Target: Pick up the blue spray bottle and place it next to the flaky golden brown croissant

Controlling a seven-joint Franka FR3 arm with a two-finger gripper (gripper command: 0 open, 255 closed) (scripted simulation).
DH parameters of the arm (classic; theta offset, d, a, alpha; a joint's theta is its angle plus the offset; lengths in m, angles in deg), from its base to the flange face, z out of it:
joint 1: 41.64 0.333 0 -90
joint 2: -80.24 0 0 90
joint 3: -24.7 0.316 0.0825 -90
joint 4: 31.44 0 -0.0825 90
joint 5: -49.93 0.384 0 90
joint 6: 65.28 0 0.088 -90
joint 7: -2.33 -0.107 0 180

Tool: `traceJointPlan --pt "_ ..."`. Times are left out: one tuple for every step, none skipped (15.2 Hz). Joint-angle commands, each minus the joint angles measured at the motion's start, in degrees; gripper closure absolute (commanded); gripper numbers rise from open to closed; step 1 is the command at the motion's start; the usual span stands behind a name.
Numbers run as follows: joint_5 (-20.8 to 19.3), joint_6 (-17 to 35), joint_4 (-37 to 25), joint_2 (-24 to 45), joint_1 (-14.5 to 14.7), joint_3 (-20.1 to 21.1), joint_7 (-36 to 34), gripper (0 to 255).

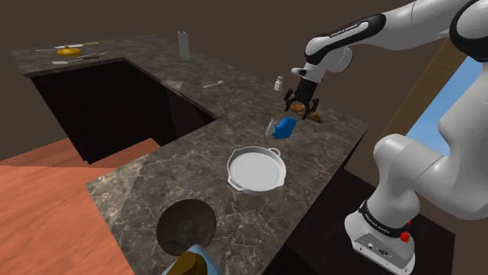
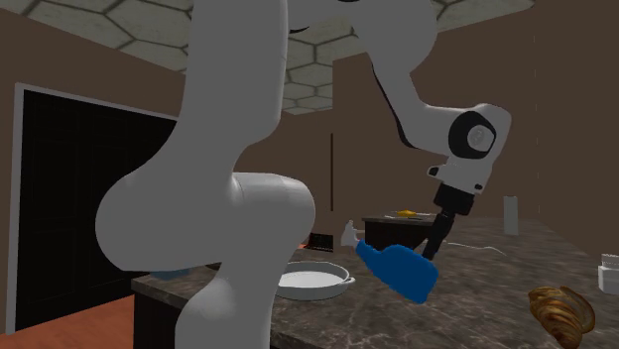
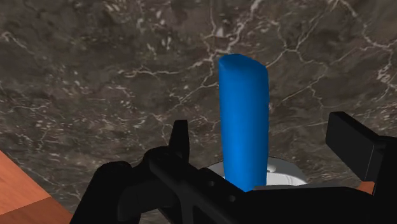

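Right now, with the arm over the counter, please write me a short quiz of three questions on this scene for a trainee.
1. True or false: the gripper clasps the blue spray bottle between its fingers.
2. In the shoulder view, what sits between the bottle and the dark bowl? A) white pan B) kettle C) toaster
3. In the second exterior view, is the bottle upright or tilted?

Key: 1 false, the fingers stand apart on either side of it; 2 A; 3 tilted, its nozzle pointing away from the croissant.
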Motion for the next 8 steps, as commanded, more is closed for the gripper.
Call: traceJointPlan --pt "0.1 0.0 0.0 0.1 -0.1 0.1 0.0 0" --pt "1.1 -2.2 -1.4 1.3 -2.2 1.6 0.9 0" --pt "2.0 -4.3 -2.9 2.5 -4.3 3.0 1.7 0" --pt "2.8 -6.4 -4.5 3.6 -6.3 4.4 2.4 0" --pt "3.4 -8.1 -5.8 4.4 -7.8 5.4 2.9 0" --pt "3.4 -8.1 -5.8 4.3 -7.8 5.4 2.8 0" --pt "3.3 -8.1 -5.8 4.3 -7.8 5.4 2.8 0" --pt "3.3 -8.1 -5.8 4.3 -7.8 5.4 2.8 0"
